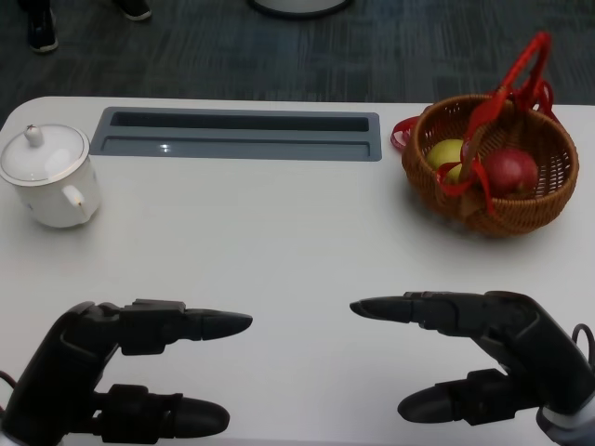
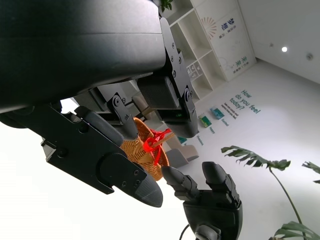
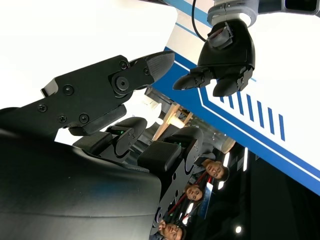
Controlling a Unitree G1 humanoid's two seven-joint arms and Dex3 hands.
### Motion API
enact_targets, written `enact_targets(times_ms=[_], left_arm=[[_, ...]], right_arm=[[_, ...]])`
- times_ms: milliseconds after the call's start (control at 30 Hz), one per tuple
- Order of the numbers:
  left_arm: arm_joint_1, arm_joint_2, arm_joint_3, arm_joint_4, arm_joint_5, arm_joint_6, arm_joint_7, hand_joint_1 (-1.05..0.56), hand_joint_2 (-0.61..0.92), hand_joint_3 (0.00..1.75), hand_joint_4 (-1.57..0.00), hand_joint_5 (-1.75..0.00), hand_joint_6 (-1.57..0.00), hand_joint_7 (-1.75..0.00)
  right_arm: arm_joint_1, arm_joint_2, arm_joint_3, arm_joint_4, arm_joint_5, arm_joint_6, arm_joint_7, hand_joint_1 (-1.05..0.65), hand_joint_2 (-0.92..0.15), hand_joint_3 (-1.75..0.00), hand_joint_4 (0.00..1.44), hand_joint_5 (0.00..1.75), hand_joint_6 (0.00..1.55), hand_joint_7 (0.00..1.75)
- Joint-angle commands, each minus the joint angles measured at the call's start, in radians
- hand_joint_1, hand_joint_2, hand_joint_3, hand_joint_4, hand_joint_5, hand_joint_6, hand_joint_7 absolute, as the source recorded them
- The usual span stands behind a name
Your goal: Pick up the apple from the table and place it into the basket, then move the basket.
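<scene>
The wicker basket [image 1: 521, 209] with red handles stands at the table's far right. Inside it lie a red apple [image 1: 509, 170] and a yellow fruit [image 1: 444, 153]. My left hand [image 1: 112, 381] hovers at the near left edge of the table, fingers apart, holding nothing. My right hand [image 1: 483, 358] is at the near right, well short of the basket, also with fingers spread and nothing in them. The left wrist view shows the basket [image 2: 142, 152] past my left hand's fingers [image 2: 100, 160], and my right hand [image 2: 210, 200] beyond. The right wrist view shows my left hand [image 3: 222, 55] opposite.
A white lidded teapot [image 1: 51, 177] stands at the far left. A grey recessed tray [image 1: 237, 135] runs along the back middle of the white table [image 1: 279, 251]. Several people show in the right wrist view.
</scene>
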Motion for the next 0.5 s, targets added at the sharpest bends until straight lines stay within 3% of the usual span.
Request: enact_targets(times_ms=[33, 500], left_arm=[[-0.003, 0.017, 0.005, -0.011, -0.014, -0.003, -0.001, -0.46, 0.69, 0.0, -0.96, 0.0, -0.89, 0.0], [-0.011, 0.017, 0.009, -0.013, -0.003, -0.001, 0.004, -0.47, 0.69, 0.0, -0.97, -0.01, -0.9, 0.0]], right_arm=[[-0.005, 0.025, -0.035, 0.013, 0.023, 0.019, 0.033, -0.35, -0.75, 0.0, 0.65, 0.01, 0.63, 0.01], [-0.025, 0.115, -0.119, 0.098, -0.032, -0.01, 0.087, -0.37, -0.78, 0.0, 0.73, 0.01, 0.7, 0.01]])
